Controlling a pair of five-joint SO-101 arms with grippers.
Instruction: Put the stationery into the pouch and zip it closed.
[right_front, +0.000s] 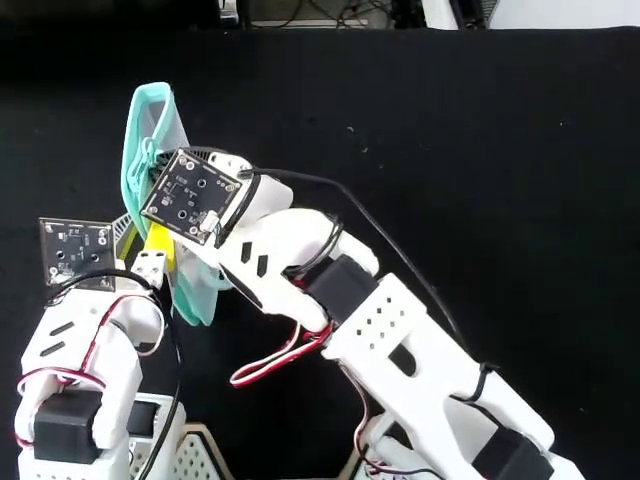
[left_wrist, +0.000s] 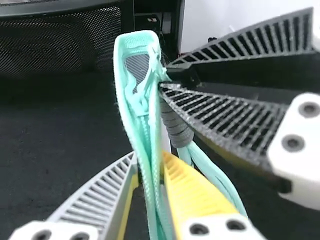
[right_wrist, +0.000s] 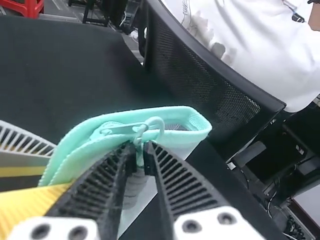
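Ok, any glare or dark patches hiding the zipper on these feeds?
High view: the black table swallows shadows, yet the pouch stands out. Right wrist view: even light on the zipper pull at the right end effector, no glare. Left wrist view: bright wall behind, pouch evenly lit.
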